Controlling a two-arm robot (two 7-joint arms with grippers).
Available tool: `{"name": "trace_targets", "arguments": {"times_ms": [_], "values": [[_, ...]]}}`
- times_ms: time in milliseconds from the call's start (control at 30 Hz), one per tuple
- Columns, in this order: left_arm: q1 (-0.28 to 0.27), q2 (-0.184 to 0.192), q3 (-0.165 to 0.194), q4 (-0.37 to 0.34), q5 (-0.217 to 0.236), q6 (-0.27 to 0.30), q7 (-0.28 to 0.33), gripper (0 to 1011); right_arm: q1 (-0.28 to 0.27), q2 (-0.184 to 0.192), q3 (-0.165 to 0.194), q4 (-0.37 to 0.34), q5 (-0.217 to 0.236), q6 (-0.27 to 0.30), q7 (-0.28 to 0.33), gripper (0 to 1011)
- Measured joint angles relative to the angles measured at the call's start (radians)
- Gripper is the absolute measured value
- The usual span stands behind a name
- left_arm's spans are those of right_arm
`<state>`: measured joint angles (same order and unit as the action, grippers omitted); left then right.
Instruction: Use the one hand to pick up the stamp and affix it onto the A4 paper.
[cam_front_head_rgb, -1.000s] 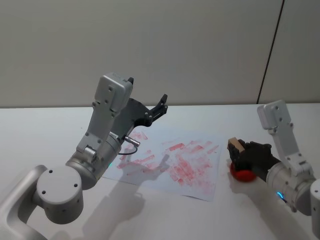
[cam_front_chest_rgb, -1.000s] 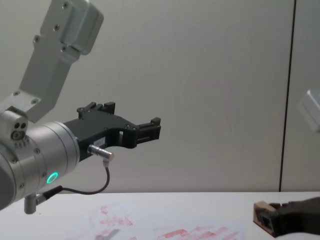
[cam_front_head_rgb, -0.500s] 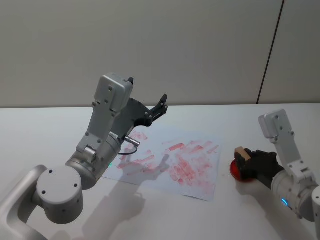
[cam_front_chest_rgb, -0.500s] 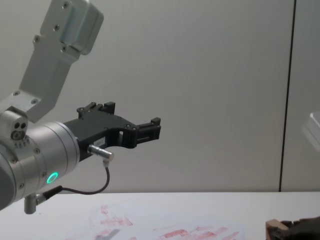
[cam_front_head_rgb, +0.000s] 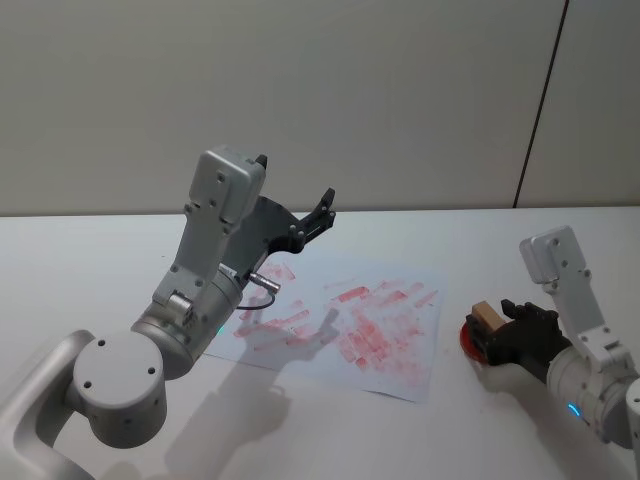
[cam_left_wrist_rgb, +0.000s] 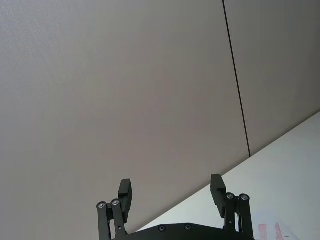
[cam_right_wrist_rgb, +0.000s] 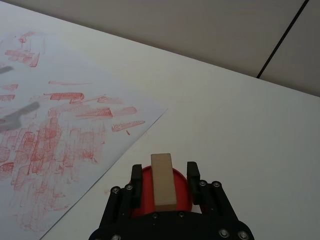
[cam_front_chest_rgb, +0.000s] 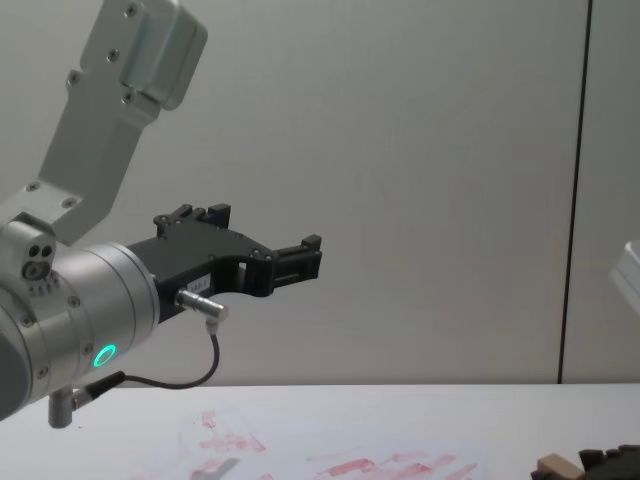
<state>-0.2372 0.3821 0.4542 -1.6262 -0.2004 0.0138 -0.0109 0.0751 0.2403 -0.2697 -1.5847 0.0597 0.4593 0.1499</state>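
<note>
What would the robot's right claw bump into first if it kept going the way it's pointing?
Probably the A4 paper. The right gripper, open around the stamp over a red pad, points toward the sheet's near edge, though depth is unclear.

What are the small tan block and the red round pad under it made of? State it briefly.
Small tan block: probably bare wood, matte, pale and uniform, between the right tool's fingers.
Red round pad: unclear, perhaps plastic or rubber; smooth, evenly red.

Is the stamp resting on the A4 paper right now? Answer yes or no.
No. The stamp sits between the right gripper's fingers over a red ink pad, off the edge of the A4 paper.
</note>
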Motion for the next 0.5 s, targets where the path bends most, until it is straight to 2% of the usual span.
{"name": "trace_targets", "arguments": {"times_ms": [33,133,233,367,500], "values": [[0.0,0.0,0.0,0.0,0.0,0.0,0.0,1001,0.0,0.0,0.0,0.0,-0.001,0.0,0.0,530],[0.0,0.0,0.0,0.0,0.0,0.0,0.0,1001,-0.001,0.001,0.0,0.001,-0.001,0.0,0.0,590],[0.0,0.0,0.0,0.0,0.0,0.0,0.0,1002,-0.001,0.001,0.001,0.002,-0.002,-0.001,0.0,732],[0.0,0.0,0.0,0.0,0.0,0.0,0.0,1001,-0.002,0.002,0.001,0.003,-0.003,-0.001,0.0,816],[0.0,0.0,0.0,0.0,0.0,0.0,0.0,1001,-0.002,0.002,0.001,0.003,-0.004,-0.001,0.0,957]]}}
